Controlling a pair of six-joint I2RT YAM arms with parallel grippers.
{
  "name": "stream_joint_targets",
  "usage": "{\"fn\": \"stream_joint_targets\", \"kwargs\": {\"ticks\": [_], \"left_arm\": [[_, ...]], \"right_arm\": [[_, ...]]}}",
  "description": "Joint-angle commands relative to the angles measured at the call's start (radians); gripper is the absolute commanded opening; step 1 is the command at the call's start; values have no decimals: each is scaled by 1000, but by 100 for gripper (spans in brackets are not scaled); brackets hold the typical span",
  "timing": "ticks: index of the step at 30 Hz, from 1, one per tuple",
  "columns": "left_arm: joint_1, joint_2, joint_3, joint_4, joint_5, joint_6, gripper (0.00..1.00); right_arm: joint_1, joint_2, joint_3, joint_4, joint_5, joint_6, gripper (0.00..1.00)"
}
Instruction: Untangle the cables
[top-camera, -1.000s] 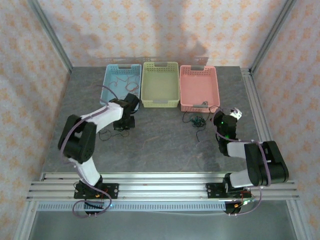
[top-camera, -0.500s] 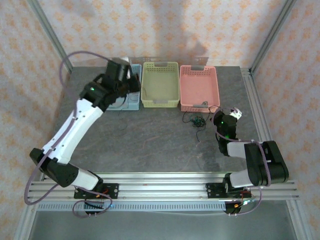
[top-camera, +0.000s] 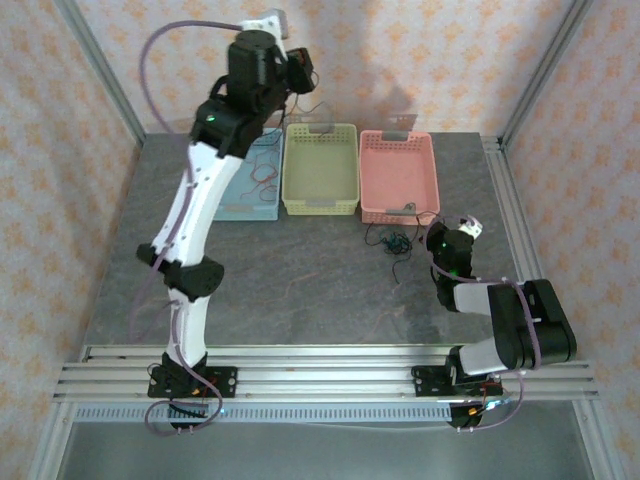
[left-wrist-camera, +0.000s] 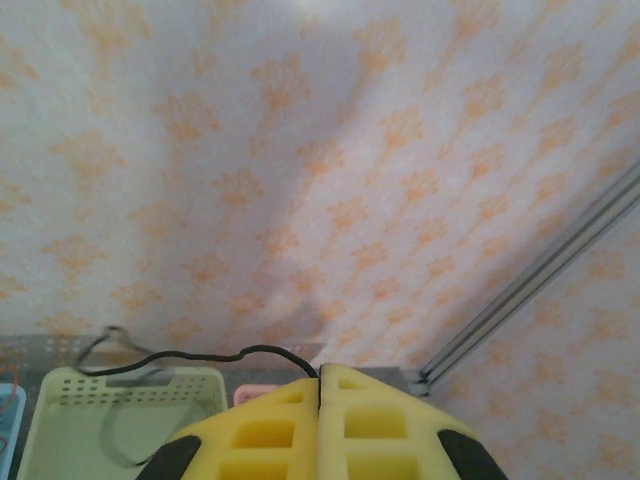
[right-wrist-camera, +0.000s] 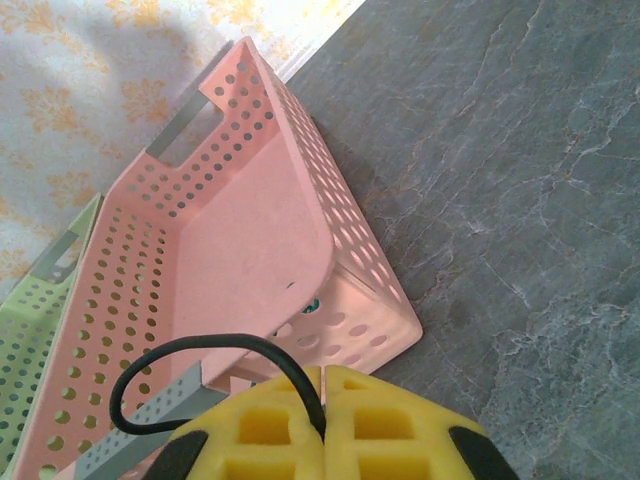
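1. The left gripper (left-wrist-camera: 320, 380), low by the blue basket (top-camera: 243, 214) 1 second ago, is now hanging high above the baskets, lifting a black cable (left-wrist-camera: 200, 354) clear, so separating is progressing
2. Its jaws are pinching that cable's end
3. The right gripper (right-wrist-camera: 325, 378) is staying low, clamping a black loop (right-wrist-camera: 190, 345); the tangle (top-camera: 393, 242) is lying near it

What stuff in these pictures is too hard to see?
Top view: cable tangle, too small to count strands or knots.
Top view: left arm covers part of the blue basket.
Left wrist view: black cable pinched in the left gripper, far end blurred.
Right wrist view: black loop in the right gripper, its end hidden behind that gripper.
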Motion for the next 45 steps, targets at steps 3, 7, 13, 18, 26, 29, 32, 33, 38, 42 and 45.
{"fn": "stream_joint_targets", "kwargs": {"ticks": [3, 7, 13, 18, 26, 29, 32, 33, 38, 42, 45], "left_arm": [[20, 216, 26, 113, 117, 103, 0], [24, 322, 36, 122, 120, 131, 0], [30, 390, 10, 84, 160, 113, 0], [36, 384, -94, 55, 120, 129, 0], [17, 276, -287, -49, 14, 211, 64], [-10, 17, -682, 199, -46, 189, 95], [-9, -189, -974, 367, -20, 121, 96], [-11, -258, -1048, 397, -10, 109, 96], [-17, -499, -1395, 522, 64, 93, 93], [-10, -659, -1639, 596, 19, 144, 91], [35, -775, -1822, 699, 32, 105, 90]], "right_arm": [[0, 7, 27, 38, -13, 8, 0], [0, 8, 28, 37, -18, 6, 0], [0, 14, 29, 42, -29, 6, 0], [0, 16, 30, 44, -30, 9, 0], [0, 33, 38, 58, -53, 13, 0], [0, 43, 38, 82, -81, 11, 0], [12, 44, 43, 113, -135, -14, 0], [24, 42, 44, 124, -150, -27, 0], [105, 27, 57, 154, -198, -120, 0], [263, -3, 108, 82, -179, -289, 0], [393, -32, 185, -41, -175, -410, 0]]}}
